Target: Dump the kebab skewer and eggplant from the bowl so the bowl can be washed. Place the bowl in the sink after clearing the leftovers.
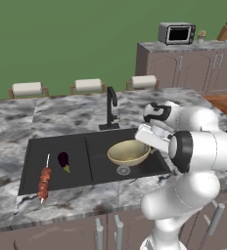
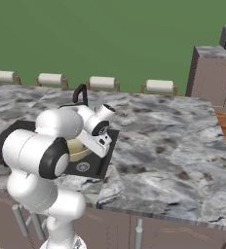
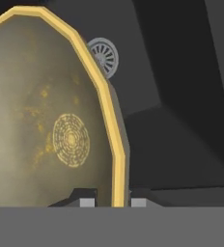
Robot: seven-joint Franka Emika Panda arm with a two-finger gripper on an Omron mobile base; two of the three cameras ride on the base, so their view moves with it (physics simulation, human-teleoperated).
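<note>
Bowl (image 1: 128, 152) is held by its rim in the gripper (image 3: 112, 201), 1 finger (image 3: 87, 201) seen inside the rim and 1 outside, over the right basin of the sink (image 1: 76, 171) above the round drain (image 1: 123, 170). Bowl is seen empty. Eggplant (image 1: 63, 159) lies in the left basin; kebab skewer (image 1: 44, 181) lies beside it, its lower end over the sink's front rim.

Glossy veined grey marble bench (image 1: 135, 190); matt black sink (image 1: 56, 171); bowl (image 1: 128, 152) matt, mottled yellow-tan, perhaps ceramic; silvery metal stick through kebab skewer (image 1: 44, 181).
</note>
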